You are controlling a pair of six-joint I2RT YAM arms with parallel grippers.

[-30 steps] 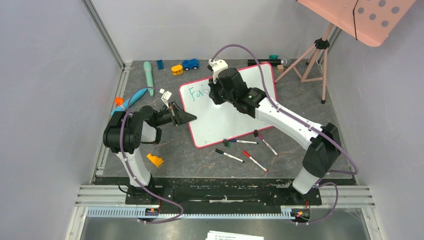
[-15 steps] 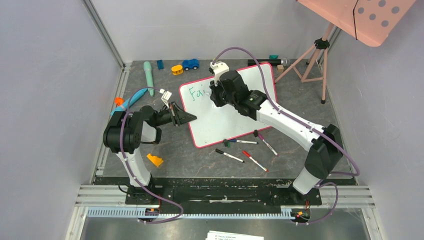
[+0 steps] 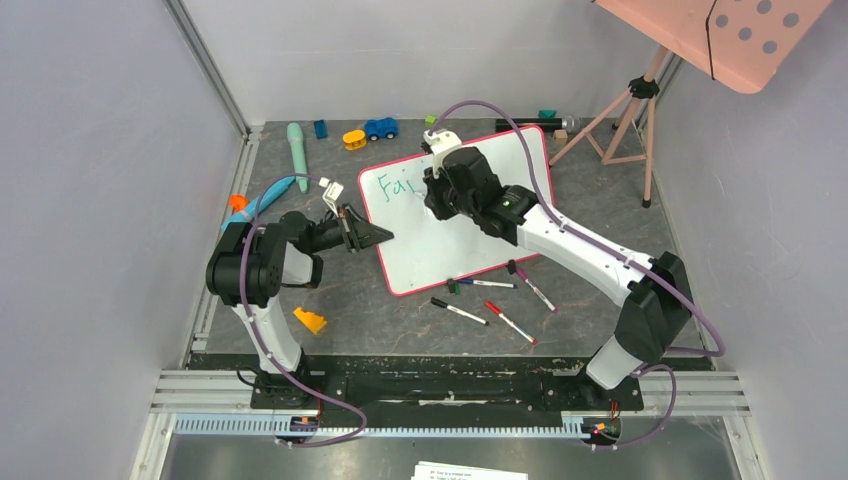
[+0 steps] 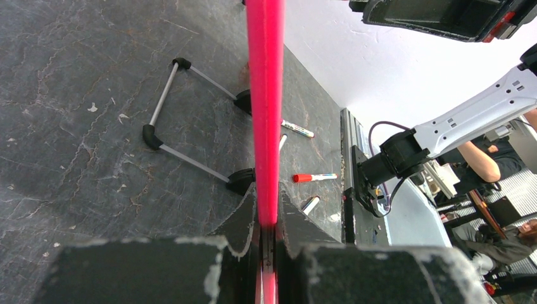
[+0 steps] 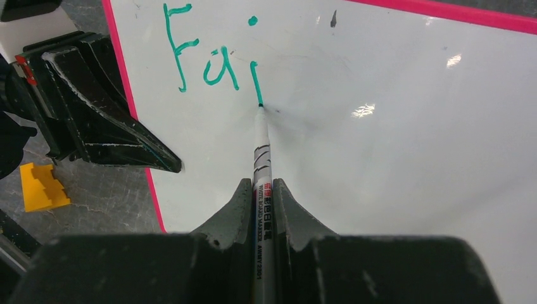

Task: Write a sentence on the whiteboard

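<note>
Stretching left to far-right, whiteboard [image 3: 440,255] sits skewed.

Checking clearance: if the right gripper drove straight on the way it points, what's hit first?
The whiteboard: the marker in the right gripper touches it at the foot of the last green stroke.

You have a dark, stone-patterned table [image 3: 400,330]. The whiteboard [image 3: 450,250] rests on it, and four markers [image 3: 459,311] lie just beside its near edge. At the far side lie a blue toy car [image 3: 380,128], a yellow piece [image 3: 354,139] and a mint-green tool [image 3: 297,150]. An orange wedge [image 3: 310,321] lies at the near left.
</note>
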